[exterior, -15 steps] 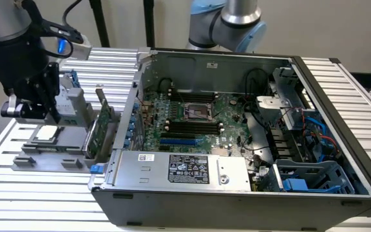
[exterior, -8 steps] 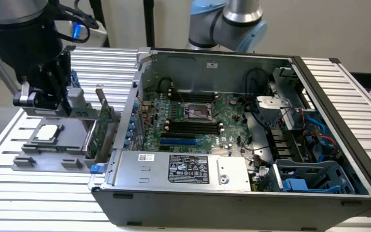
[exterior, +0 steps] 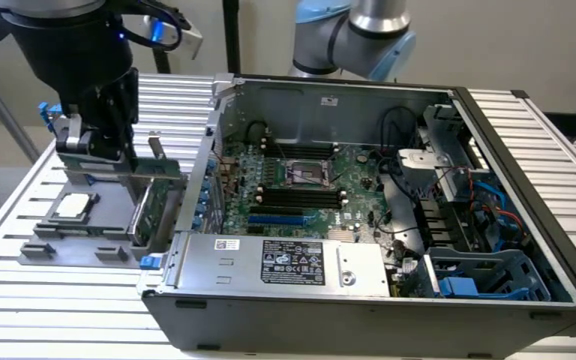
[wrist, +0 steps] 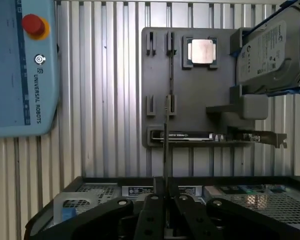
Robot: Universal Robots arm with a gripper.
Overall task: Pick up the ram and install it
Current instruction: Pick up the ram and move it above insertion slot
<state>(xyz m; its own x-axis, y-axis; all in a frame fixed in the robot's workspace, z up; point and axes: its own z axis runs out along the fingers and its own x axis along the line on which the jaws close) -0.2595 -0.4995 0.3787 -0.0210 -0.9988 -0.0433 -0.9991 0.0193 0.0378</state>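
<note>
Slatted metal tabletop (exterior: 533,142) runs under the whole scene, against a plain pale wall. On it, taking up the middle and the exterior view's right, lies an open computer case (exterior: 368,319), its motherboard (exterior: 353,161) facing up with a row of long black slots (exterior: 293,196) and a silver power supply (exterior: 278,262) along the near edge. At the far side behind the case stands a second grey and blue arm (exterior: 353,34). In the wrist view a blue teach pendant (wrist: 20,75) with a red button lies on the slats well apart from the case. On the exterior view's left, just beside the case, sits a grey parts tray (exterior: 68,246). It holds a silver hard drive (wrist: 267,50) with blue rails, a green expansion card (wrist: 187,136) standing on edge with its metal bracket, and a square processor (wrist: 201,51) in a corner pocket. The black gripper (wrist: 165,200) hangs above this tray. Its jaws are pressed together on the ram (wrist: 165,150), which shows edge-on as a thin dark strip reaching out from between the fingers (wrist: 151,215), over the tray.
</note>
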